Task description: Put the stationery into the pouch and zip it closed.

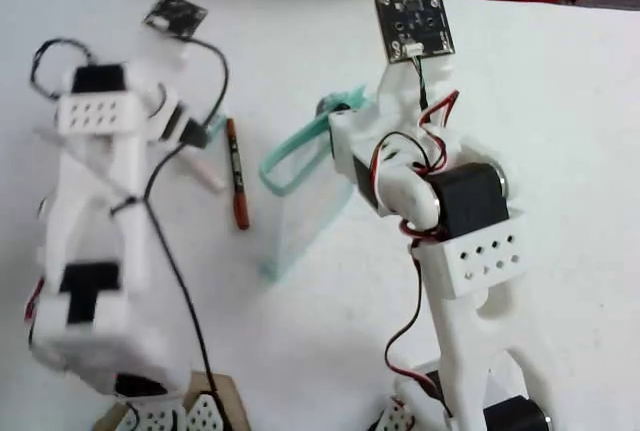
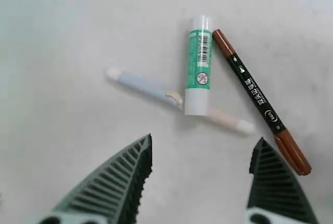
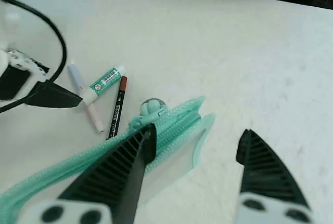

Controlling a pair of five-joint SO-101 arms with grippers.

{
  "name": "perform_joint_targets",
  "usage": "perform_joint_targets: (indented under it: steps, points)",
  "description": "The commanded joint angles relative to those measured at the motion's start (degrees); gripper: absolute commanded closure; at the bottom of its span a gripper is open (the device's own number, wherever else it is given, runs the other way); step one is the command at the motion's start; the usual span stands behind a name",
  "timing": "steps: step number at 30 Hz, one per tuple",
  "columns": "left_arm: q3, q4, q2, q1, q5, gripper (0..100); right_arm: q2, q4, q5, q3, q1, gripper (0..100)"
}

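Stationery loose on the table, pouch apparently unzipped just to its right.

Left gripper (image 2: 203, 146) spread wide, pinching nothing, poised over the glue stick (image 2: 199, 73), pastel pen (image 2: 156, 90) and brown marker (image 2: 257, 99), clustered close together on the table (image 2: 62, 37) left of the pouch (image 1: 300, 186); likely lined up for a first pick, the glue stick lying across the pen and so easiest to take. Right gripper (image 3: 199, 133) also spread and empty, one finger at the zip edge near the zip pull (image 3: 152, 107), probably to steady the mouth for loading.
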Motion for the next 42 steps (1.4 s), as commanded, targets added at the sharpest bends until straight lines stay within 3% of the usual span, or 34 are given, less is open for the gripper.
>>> perform_joint_targets:
  steps: [1,12,18,23,28,33,42]
  points:
    - [-18.9,5.4,13.6,1.5,4.4,70,0.7,1.7,0.8,1.7,0.1,75.2]
    - [-53.3,8.4,43.8,1.1,6.2,71,0.7,1.8,0.9,1.8,0.1,75.2]
    - [-66.5,13.6,52.6,1.8,6.1,87,0.7,1.9,0.9,1.8,0.1,75.2]
    - [-73.1,17.0,57.4,2.5,4.7,87,0.7,2.0,0.9,1.8,0.1,75.2]
    - [-77.0,22.4,58.9,4.9,-1.3,90,0.7,2.0,0.9,1.9,0.1,75.2]
    - [-79.6,23.2,56.7,4.4,-1.1,95,0.7,2.0,0.9,1.9,0.1,75.2]
    - [-78.9,23.6,38.5,0.0,9.1,92,1.0,1.7,0.9,1.9,0.1,75.2]
